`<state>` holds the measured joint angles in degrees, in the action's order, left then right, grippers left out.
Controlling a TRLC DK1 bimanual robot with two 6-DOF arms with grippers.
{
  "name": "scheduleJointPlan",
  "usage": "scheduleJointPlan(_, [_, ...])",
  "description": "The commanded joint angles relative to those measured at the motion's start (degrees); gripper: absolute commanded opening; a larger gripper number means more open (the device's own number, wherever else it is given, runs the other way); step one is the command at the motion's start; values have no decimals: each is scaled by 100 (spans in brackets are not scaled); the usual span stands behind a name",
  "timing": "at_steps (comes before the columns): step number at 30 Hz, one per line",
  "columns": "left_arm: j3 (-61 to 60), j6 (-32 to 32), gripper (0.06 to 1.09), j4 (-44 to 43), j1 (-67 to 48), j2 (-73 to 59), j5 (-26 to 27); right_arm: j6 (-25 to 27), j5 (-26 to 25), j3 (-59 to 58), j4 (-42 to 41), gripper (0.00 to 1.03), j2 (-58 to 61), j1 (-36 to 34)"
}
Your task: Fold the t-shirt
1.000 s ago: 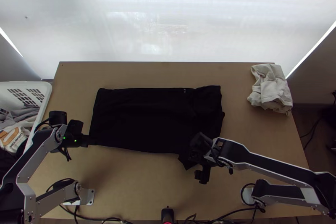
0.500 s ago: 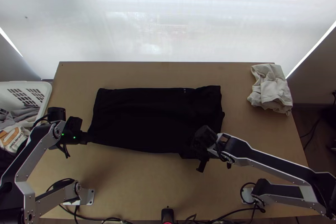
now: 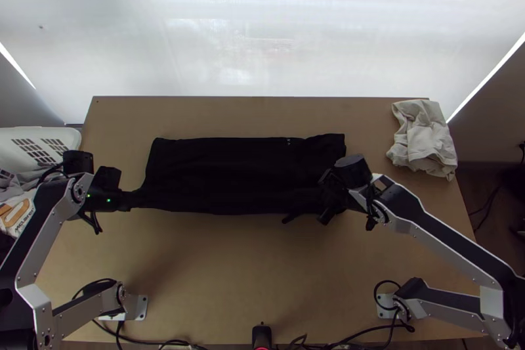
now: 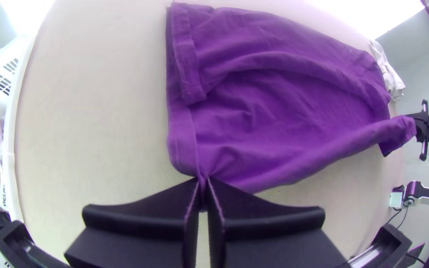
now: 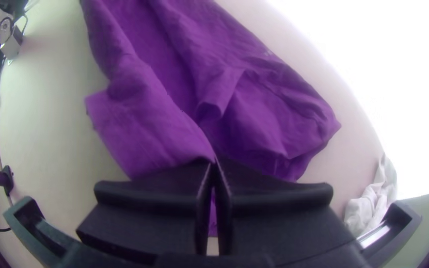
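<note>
In the top view, my left gripper (image 3: 131, 199) is at the near left corner of the black t-shirt (image 3: 230, 173), and my right gripper (image 3: 327, 207) is over its near right part. The left wrist view has the shirt (image 4: 279, 104) looking purple, its corner pinched in my left gripper (image 4: 203, 191). Shut on the near edge at the other end is my right gripper (image 5: 214, 171), with the shirt (image 5: 269, 114) lying beyond it. The near edge is raised between the grippers and partly doubled over the wide, folded shirt.
A crumpled whitish cloth (image 3: 424, 140) lies at the table's far right corner. At the left edge stands a white basket (image 3: 46, 133) with clothes in it. Bare tabletop (image 3: 216, 271) stretches in front of the shirt.
Both grippers have moved away from the table's near edge, bringing the shirt's near edge with them. The shirt now covers a narrower strip from near to far.
</note>
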<state>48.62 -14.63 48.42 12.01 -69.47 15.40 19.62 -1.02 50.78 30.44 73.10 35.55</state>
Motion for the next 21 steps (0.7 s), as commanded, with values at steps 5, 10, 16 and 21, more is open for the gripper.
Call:
scheduleJointPlan(5, [789,224,9,194,-155,-330,16,244,190,1127,-73,3,855,-874])
scheduleJointPlan(10, [1308,409,9,159,-182,-787,16,359,225,1610,-108,3,1400,-1024])
scheduleJointPlan(16, [1879,532,9,0,-269,-1367,16,455,233,2049,-117,3,1936,-1164])
scheduleJointPlan(21, [2345,655,9,-61,-384,-1895,7,543,251,2419,-117,3,2296,-1358])
